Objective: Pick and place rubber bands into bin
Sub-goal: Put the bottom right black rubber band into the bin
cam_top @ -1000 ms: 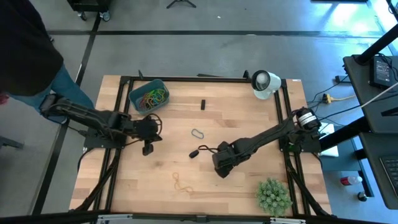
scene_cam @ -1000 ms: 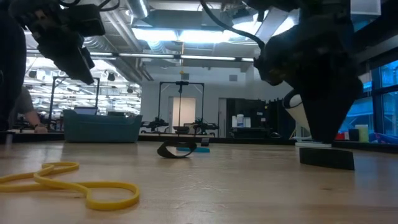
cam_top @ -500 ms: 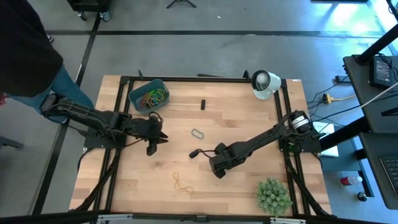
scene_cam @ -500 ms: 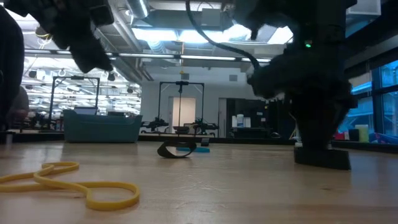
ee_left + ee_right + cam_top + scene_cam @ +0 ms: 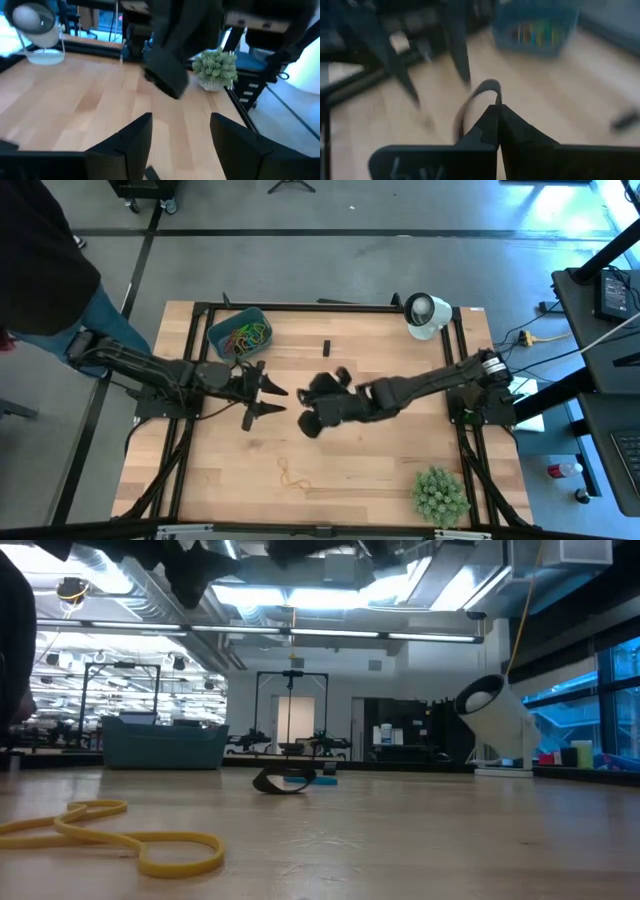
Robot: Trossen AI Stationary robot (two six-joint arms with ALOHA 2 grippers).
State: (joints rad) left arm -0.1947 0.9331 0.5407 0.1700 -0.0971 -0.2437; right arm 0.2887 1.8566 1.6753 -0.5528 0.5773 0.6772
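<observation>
The teal bin (image 5: 238, 332) stands at the table's far left, with coloured rubber bands (image 5: 247, 336) lying in it. A yellow band (image 5: 292, 473) lies loose near the front edge. In the low view a dark band (image 5: 285, 780) rests on the table mid-way back. My right gripper (image 5: 497, 107) is shut on another dark band (image 5: 470, 100) above the table's middle (image 5: 310, 405). My left gripper (image 5: 268, 401) hovers open just left of it, below the bin, with nothing between its fingers (image 5: 180, 132). My right gripper pinches the dark band between its two fingertips, at one spot on the loop (image 5: 494, 102). The fingers slant down toward the far left. The rest of the loop stands out beyond the tips, clear of the table.
A white round cup-like object (image 5: 425, 313) stands at the far right corner and a spiky green plant ball (image 5: 440, 492) at the near right. A small black block (image 5: 326, 347) lies right of the bin. The two grippers are close together at mid-table.
My right gripper has risen off the table and swung toward the far left. The dark band that lay at its tip has left the table. My left gripper has opened, tipped up toward level and lifted a little.
</observation>
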